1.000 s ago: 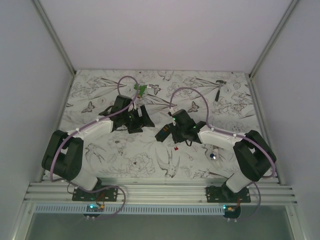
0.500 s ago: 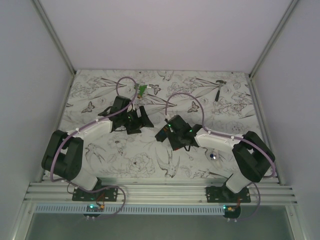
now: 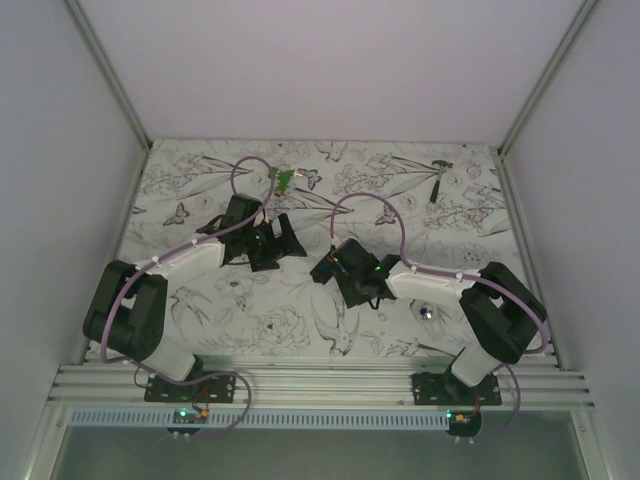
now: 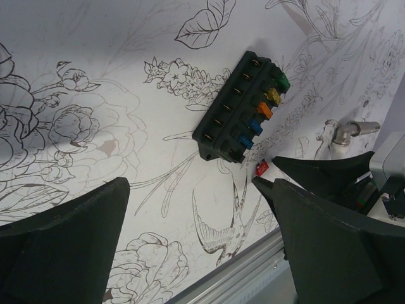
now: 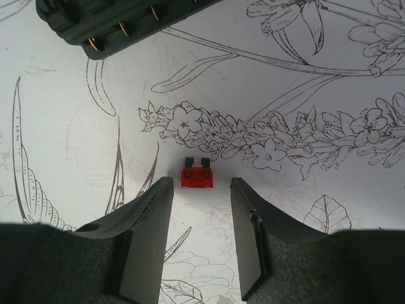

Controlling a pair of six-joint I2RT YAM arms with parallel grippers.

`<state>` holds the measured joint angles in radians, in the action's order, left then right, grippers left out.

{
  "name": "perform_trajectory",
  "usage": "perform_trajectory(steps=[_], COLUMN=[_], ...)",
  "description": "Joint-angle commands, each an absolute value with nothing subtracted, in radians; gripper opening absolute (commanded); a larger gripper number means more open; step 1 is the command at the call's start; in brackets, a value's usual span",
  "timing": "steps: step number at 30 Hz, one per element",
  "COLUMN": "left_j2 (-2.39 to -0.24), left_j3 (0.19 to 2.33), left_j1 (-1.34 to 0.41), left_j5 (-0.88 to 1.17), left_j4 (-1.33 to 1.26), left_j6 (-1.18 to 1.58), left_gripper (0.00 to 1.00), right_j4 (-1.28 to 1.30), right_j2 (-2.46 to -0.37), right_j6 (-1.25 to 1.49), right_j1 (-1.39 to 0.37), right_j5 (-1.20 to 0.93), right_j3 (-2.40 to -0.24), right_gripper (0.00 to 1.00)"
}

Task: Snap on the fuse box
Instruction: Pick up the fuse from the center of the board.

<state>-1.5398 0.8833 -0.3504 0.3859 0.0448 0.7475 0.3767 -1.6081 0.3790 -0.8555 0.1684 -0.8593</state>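
Note:
The fuse box [image 4: 243,107] is a black block lying flat on the flower-print mat, with green, yellow, orange and blue fuses in one row and bare metal contacts in the other. Its corner shows in the right wrist view [image 5: 120,19], and from above it lies between the arms [image 3: 325,267]. A small red fuse [image 5: 197,177] lies on the mat just past my right gripper [image 5: 199,189], which is open with nothing between its fingers. My left gripper [image 4: 191,183] hangs wide open and empty, back from the fuse box. The red fuse [image 4: 261,168] also shows there.
A white-silver thing with a blue dot [image 3: 428,311] lies by the right arm. A small hammer [image 3: 440,176] is at the back right, a green part [image 3: 285,180] at the back centre. The aluminium rail [image 4: 253,269] marks the near edge.
My left gripper has opened wider. My right gripper has shifted toward me and lower over the red fuse, which it now covers in the top view.

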Motion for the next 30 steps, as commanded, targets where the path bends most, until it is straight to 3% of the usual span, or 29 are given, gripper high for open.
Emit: perform_trajectory(steps=[1, 12, 23, 30], left_j2=[-1.526, -1.531, -1.534, -1.536], left_j3=[0.867, 0.869, 0.878, 0.898], left_j1=[-0.338, -0.336, -0.336, -0.336], left_j5=[0.368, 0.371, 0.41, 0.497], left_j4=[0.049, 0.053, 0.05, 0.027], left_j6=[0.753, 0.756, 0.771, 0.786], left_gripper=[1.0, 1.0, 1.0, 0.94], right_j4=[0.356, 0.365, 0.32, 0.203], right_j2=[-1.63, -1.644, -1.604, -1.514], right_j6=[0.399, 0.394, 0.367, 0.292], right_j1=[-0.865, -0.867, -0.868, -0.865], right_j5=[0.188, 0.179, 0.168, 0.127], right_j3=[-0.853, -0.849, -0.827, -0.804], right_gripper=[0.45, 0.38, 0.23, 0.22])
